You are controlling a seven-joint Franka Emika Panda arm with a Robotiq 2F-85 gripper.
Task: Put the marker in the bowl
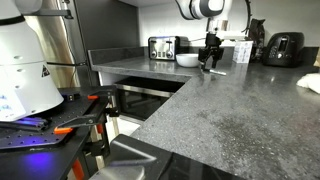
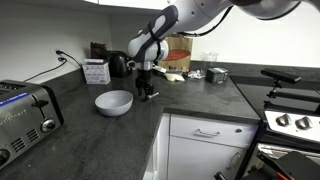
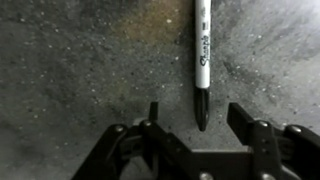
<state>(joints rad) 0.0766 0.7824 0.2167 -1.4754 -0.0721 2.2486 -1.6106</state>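
In the wrist view the marker (image 3: pixel 202 60) lies flat on the grey speckled counter, white barrel with black lettering and a black cap pointing toward my gripper (image 3: pixel 196 118). The gripper is open, its two dark fingers on either side of the cap's tip, not touching it. In both exterior views the gripper (image 2: pixel 147 92) (image 1: pixel 210 62) is low over the counter. The white bowl (image 2: pixel 114 102) sits on the counter just beside the gripper; it also shows in an exterior view (image 1: pixel 187 60). The marker shows as a small white stick in the exterior views.
A toaster (image 2: pixel 25 118) stands at the counter's near end, also seen in an exterior view (image 1: pixel 162 46). A white box (image 2: pixel 97 71), a black toaster (image 2: pixel 118 65) and a clear cup (image 2: pixel 216 75) stand along the back. A stove (image 2: pixel 292 115) is beside the counter.
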